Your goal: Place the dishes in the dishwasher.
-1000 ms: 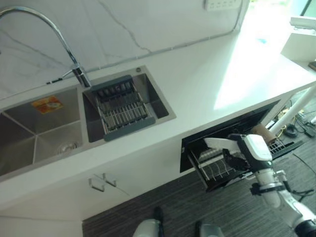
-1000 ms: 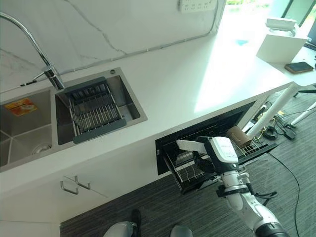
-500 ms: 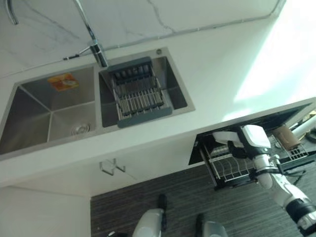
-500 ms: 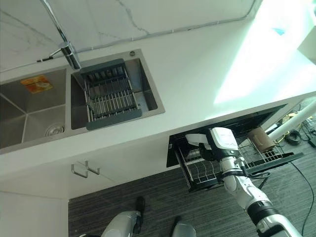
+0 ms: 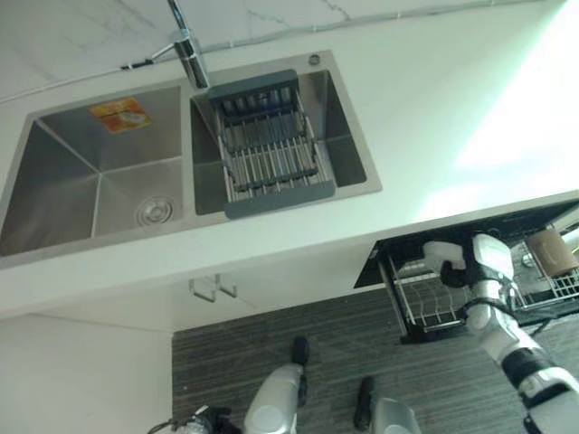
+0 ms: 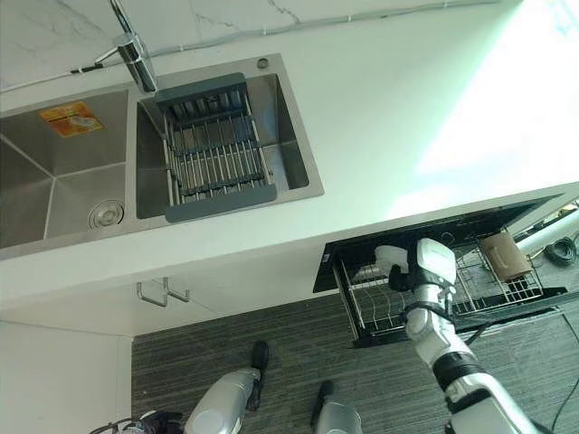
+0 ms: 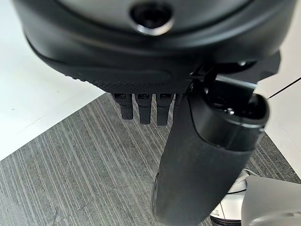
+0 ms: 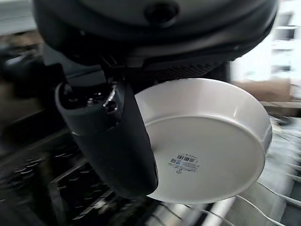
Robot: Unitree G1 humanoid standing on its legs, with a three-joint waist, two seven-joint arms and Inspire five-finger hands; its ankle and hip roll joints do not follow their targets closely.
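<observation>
My head camera has swung since a second ago, so the sink [image 5: 99, 176] now sits higher and squarer. Right of the sink, its dish rack [image 5: 271, 149] rests in the smaller basin on the white table [image 5: 434, 108]. Further right, below the table, my right hand [image 6: 425, 267] stays clamped on the white bowl [image 8: 211, 141] over the dishwasher rack [image 6: 380, 303]. My left hand [image 7: 207, 155] hangs over grey floor [image 7: 84, 174], fingers relaxed.

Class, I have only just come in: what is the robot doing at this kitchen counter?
The robot is loading a dishwasher. Its right hand grips a white dish over the wire rack of the pulled-out dishwasher drawer under the counter. A brown cup already sits further along the rack. The left hand hangs over the grey floor, holding nothing. A drying rack rests in the sink.
</observation>
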